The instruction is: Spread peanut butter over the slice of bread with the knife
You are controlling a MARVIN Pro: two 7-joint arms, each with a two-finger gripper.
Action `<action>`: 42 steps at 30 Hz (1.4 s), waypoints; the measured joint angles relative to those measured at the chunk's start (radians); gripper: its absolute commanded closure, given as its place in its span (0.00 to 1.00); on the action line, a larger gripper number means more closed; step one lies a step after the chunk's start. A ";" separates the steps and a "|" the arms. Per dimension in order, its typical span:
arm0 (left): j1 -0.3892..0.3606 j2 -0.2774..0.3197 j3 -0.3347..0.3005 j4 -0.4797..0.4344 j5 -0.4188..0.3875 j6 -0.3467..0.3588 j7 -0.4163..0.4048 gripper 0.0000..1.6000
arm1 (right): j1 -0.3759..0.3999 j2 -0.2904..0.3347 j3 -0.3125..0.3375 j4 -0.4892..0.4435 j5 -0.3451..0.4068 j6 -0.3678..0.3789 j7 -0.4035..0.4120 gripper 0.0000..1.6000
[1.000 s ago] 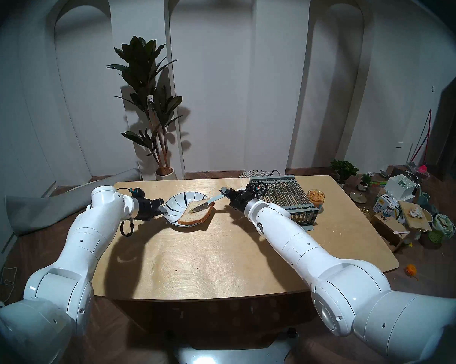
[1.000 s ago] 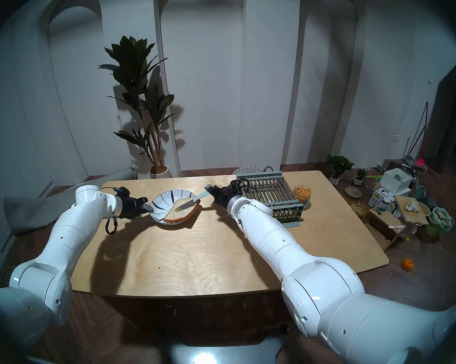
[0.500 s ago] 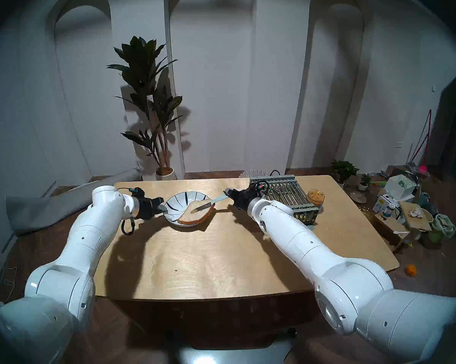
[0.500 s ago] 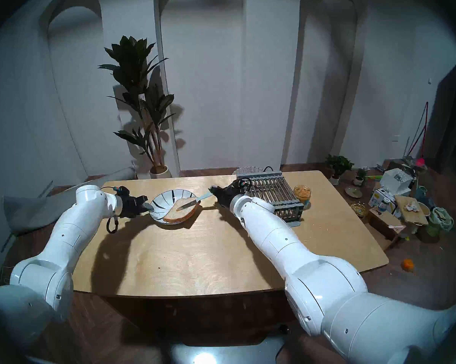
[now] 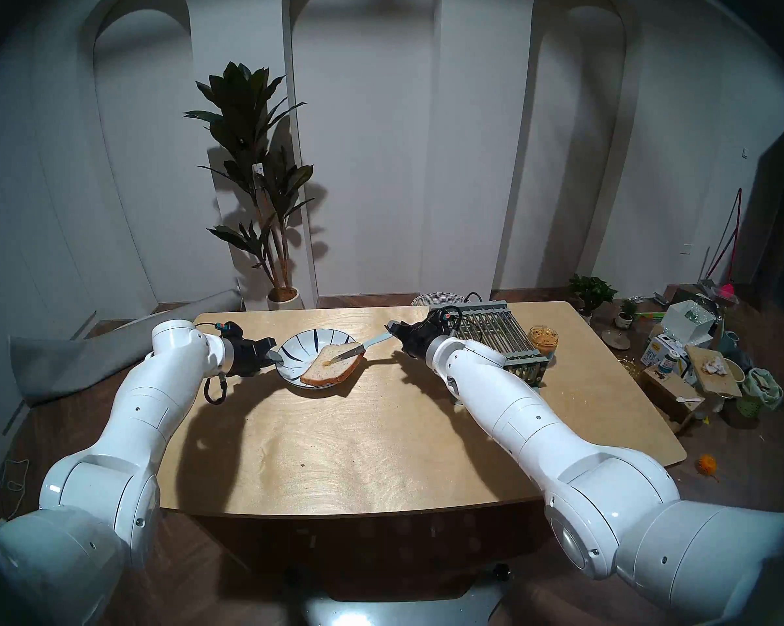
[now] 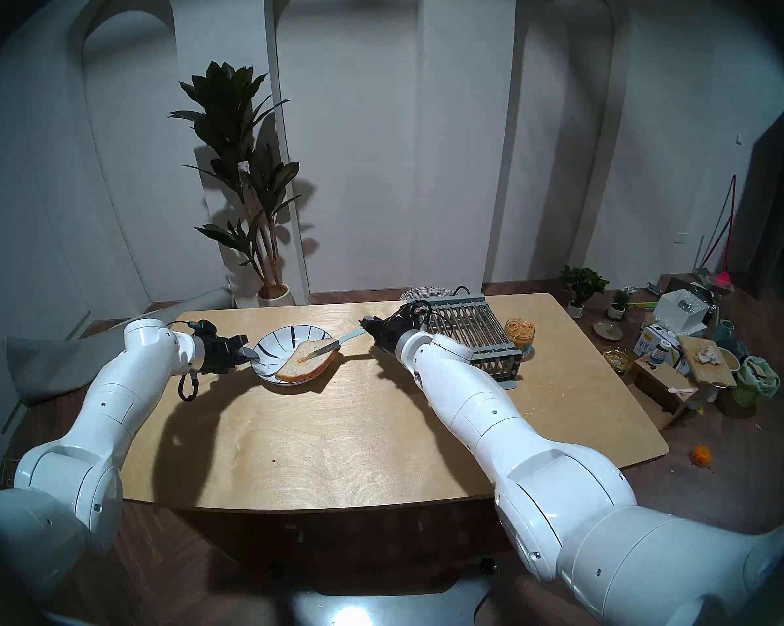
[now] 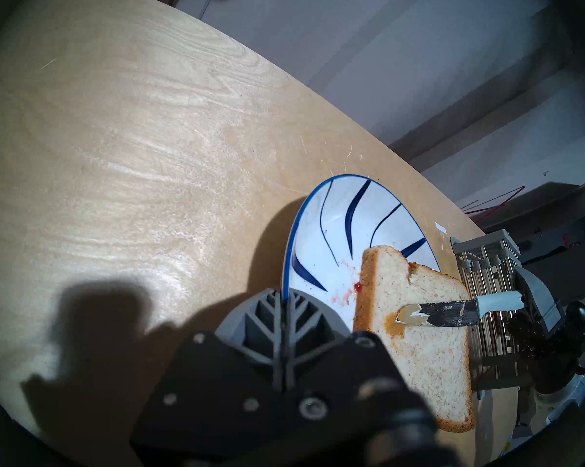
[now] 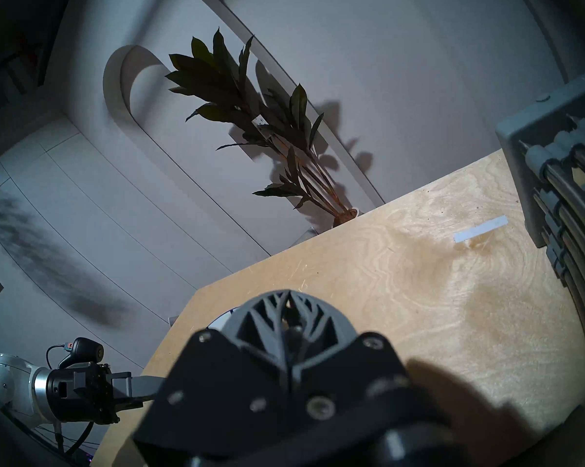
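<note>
The slice of bread [image 5: 331, 367] lies on a white plate with blue stripes [image 5: 306, 342], overhanging its right side. My left gripper [image 5: 275, 359] is shut on the plate's left rim, as the left wrist view [image 7: 286, 303] shows. My right gripper [image 5: 392, 329] is shut on the pale handle of the knife [image 5: 352, 351]. The blade lies across the bread [image 7: 422, 348], its tip in a tan peanut butter smear [image 7: 394, 323]. The knife blade [image 7: 443, 314] carries pale paste. The peanut butter tub [image 5: 543, 338] stands at the right, beside the rack. In the right wrist view the knife is hidden.
A grey metal rack [image 5: 494, 331] stands just right of my right gripper, with a wicker basket [image 5: 435, 299] behind it. A red smear [image 7: 357, 287] marks the plate. Boxes and pots [image 5: 688, 363] lie on the floor beyond the table's right edge.
My left arm has drawn the plate and bread a little to the left. The knife has slid over the bread, and a tan smear now shows at its tip.
</note>
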 measured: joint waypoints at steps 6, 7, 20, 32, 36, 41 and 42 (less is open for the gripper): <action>0.002 0.011 -0.005 0.002 -0.004 -0.001 -0.009 1.00 | -0.007 0.009 -0.003 -0.026 -0.010 -0.001 -0.016 1.00; 0.002 0.013 -0.006 0.002 -0.004 -0.001 -0.011 1.00 | -0.009 0.011 -0.003 -0.031 -0.012 -0.001 -0.018 1.00; 0.005 0.032 -0.014 0.008 -0.008 -0.008 -0.022 1.00 | -0.028 0.031 0.000 -0.105 -0.024 0.000 -0.029 1.00; 0.007 0.040 -0.017 0.009 -0.010 -0.010 -0.023 1.00 | -0.049 0.055 0.016 -0.168 -0.008 0.007 -0.018 1.00; 0.010 0.041 -0.019 0.008 -0.011 -0.010 -0.023 0.94 | -0.062 0.063 0.023 -0.197 0.003 0.018 -0.013 1.00; 0.013 0.042 -0.022 0.000 -0.014 -0.010 -0.022 0.94 | -0.080 0.074 0.034 -0.239 0.016 0.031 -0.006 1.00; 0.014 0.042 -0.023 -0.003 -0.014 -0.010 -0.021 0.92 | -0.084 0.076 0.037 -0.250 0.020 0.034 -0.004 1.00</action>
